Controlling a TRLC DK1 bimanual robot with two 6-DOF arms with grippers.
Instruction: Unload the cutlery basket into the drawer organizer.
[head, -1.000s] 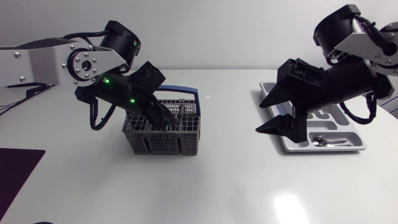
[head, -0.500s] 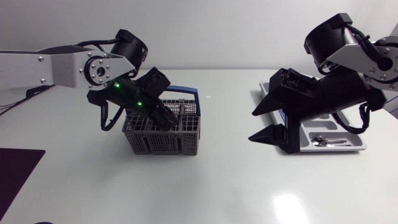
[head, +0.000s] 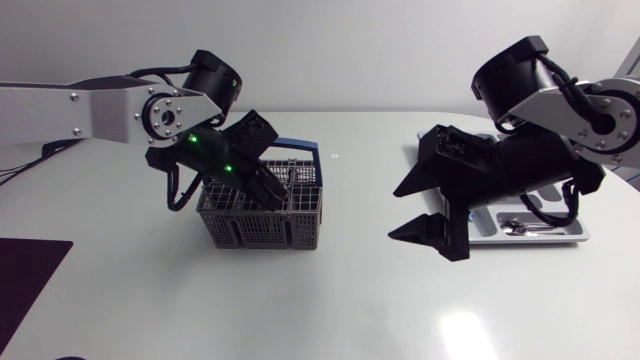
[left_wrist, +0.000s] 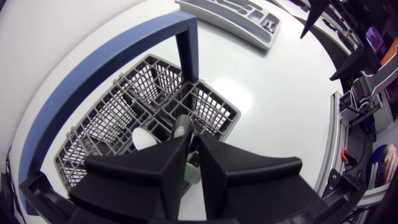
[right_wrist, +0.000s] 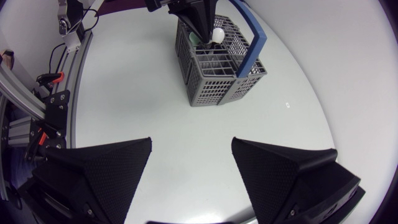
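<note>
Cutlery (head: 520, 227) is already laid in the organizer (head: 548, 239). A utensil (left_wrist: 182, 126) in the basket (head: 262, 228) is gripped by the left jaws; the right jaws are spread wide, empty.

Glossy white table (head: 330, 310)

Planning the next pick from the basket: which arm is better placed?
Left. The left gripper is down in the cutlery basket; the right gripper hangs, jaws open, over bare table beside the drawer organizer.
</note>
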